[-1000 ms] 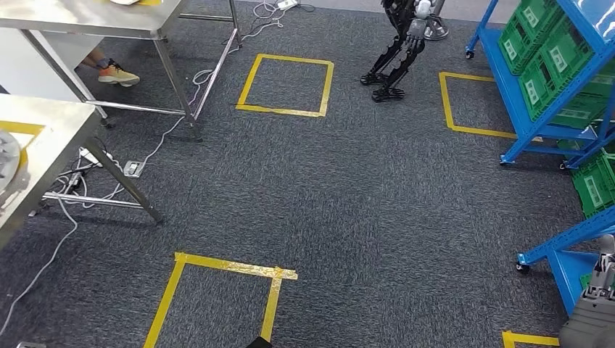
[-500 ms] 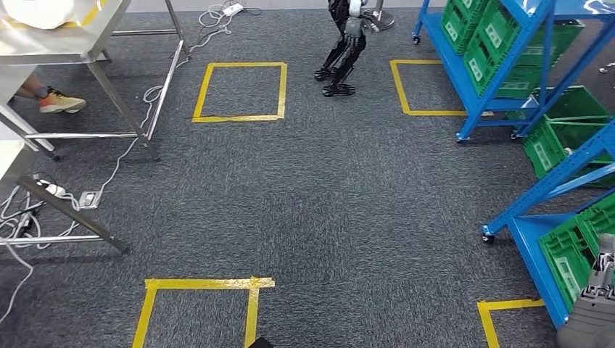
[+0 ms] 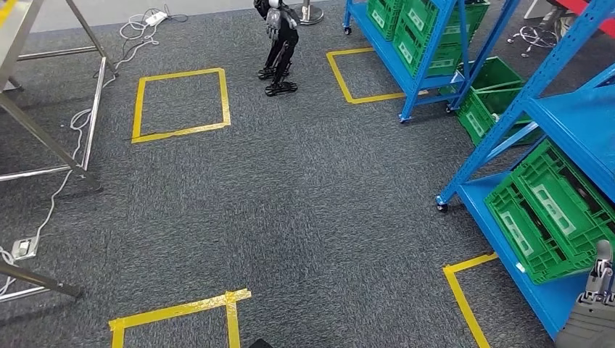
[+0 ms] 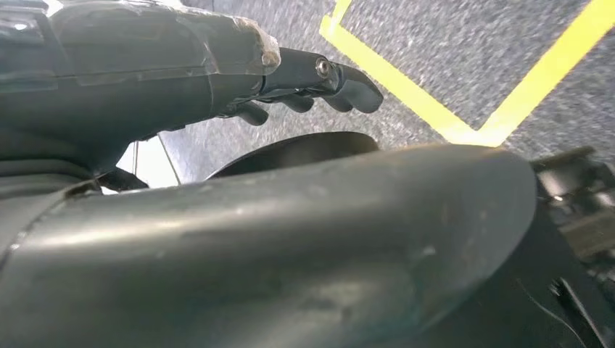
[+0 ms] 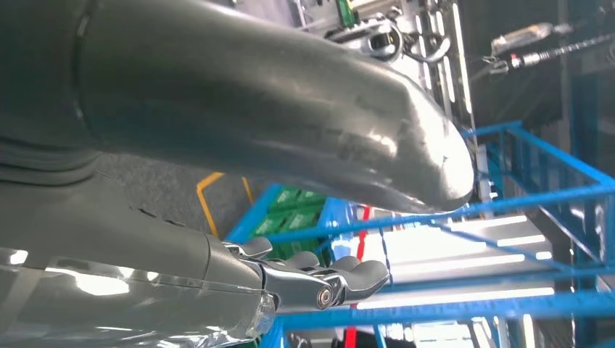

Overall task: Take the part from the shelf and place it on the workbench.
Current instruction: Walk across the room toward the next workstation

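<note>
Blue shelf (image 3: 576,123) stands on grey carpet (image 3: 312,196), its lowest level holding ribbed green crates (image 3: 544,210); the part itself cannot be made out among them. Just beside the shelf, right hand (image 5: 290,279) hangs with fingers loosely spread, empty. Left hand (image 4: 304,80), over the carpet, likewise empty, fingers outstretched

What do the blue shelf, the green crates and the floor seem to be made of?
The blue shelf looks like painted metal: thin straight beams with an even glossy blue coat. The green crates look like moulded plastic: ribbed, latticed walls in one uniform colour. The floor seems to be short-pile grey carpet, speckled and matte, marked with yellow tape, probably adhesive.
</note>
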